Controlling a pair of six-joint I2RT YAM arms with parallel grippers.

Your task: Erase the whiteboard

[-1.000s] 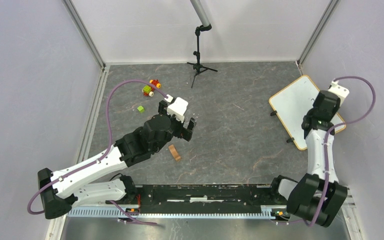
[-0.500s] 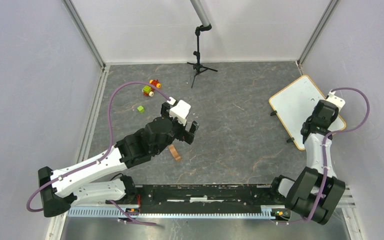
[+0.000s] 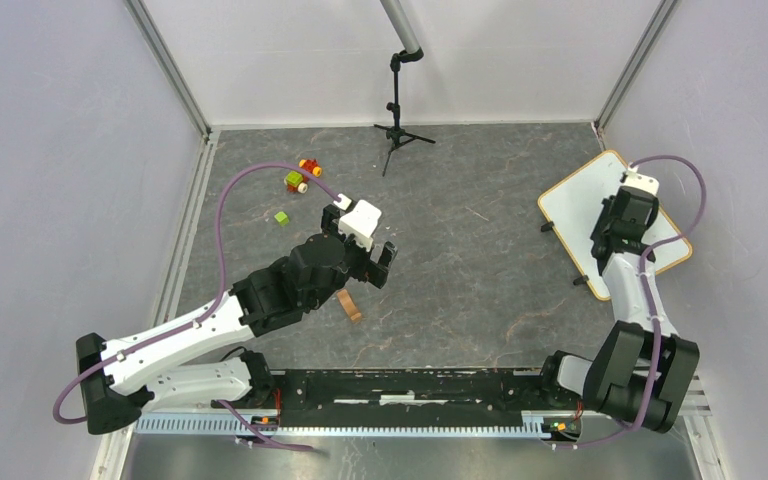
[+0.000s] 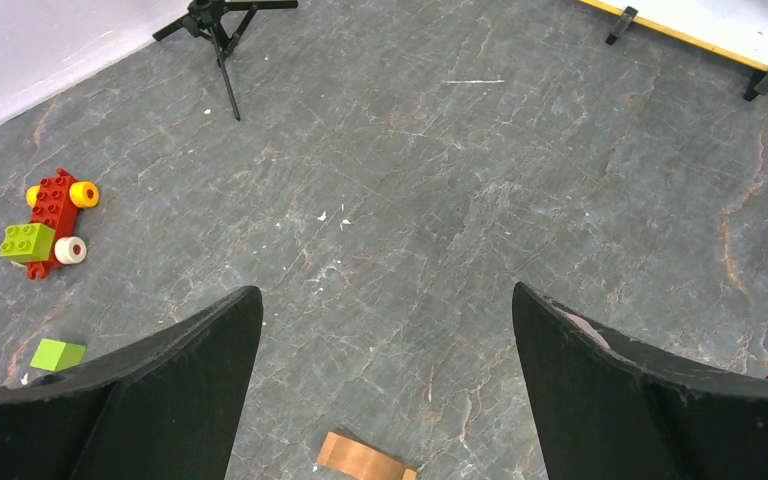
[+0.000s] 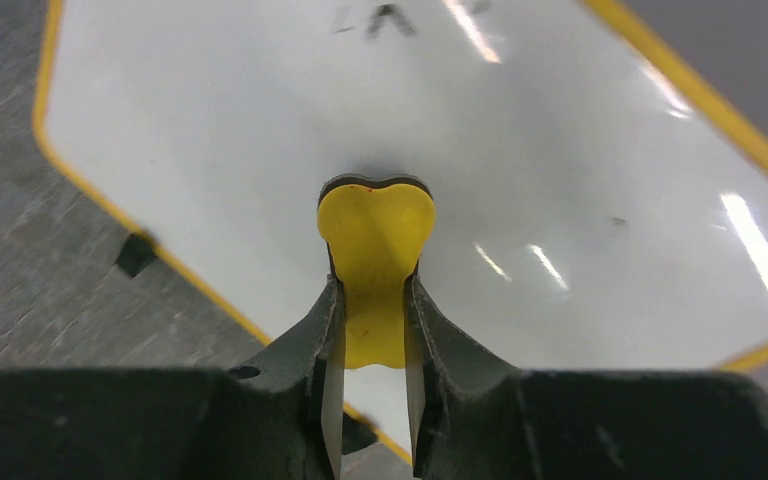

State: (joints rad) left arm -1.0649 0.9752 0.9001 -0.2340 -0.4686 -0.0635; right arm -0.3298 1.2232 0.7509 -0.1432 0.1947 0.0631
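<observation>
- Worktop (image 3: 460,290): grey, stone-patterned; carries every item below.
- Whiteboard (image 3: 572,205): stands tilted at the far right of the worktop, set askew. Its long axis runs diagonally, the far end toward the centre and the near end toward the right wall. White face, thin tan frame.
- Left arm (image 3: 210,320): stretched over mid-worktop, well apart from the whiteboard. Left fingers (image 4: 160,390) are spread wide and hold nothing. Its wrist view shows only the board's framed edge, at the upper right.
- Right arm (image 3: 632,295): reaches over the whiteboard and is much the nearer of the two. Right fingers (image 5: 315,335) are clamped on the eraser and point into the board face.
- Tripod (image 4: 222,25): small, black, at the far middle of the worktop; clear of both arms.
- Eraser (image 5: 375,225): yellow, with a dark pad at its tip, standing out ahead of the right fingers over the middle of the board. It looks pressed to the surface, though the angle leaves contact uncertain.
- Toy car (image 4: 55,215): red bricks, yellow and white wheels, lime block on top; far left.
- Wooden piece (image 4: 360,460): tan, just below the left fingers.
- Green block (image 4: 57,353): loose, near the toy car.
- Handwriting (image 5: 380,18): a few dark marks near the board's far rim, above the eraser in the right wrist view. The board between the two shows white. Judged next move: a wiping stroke by the right arm.
</observation>
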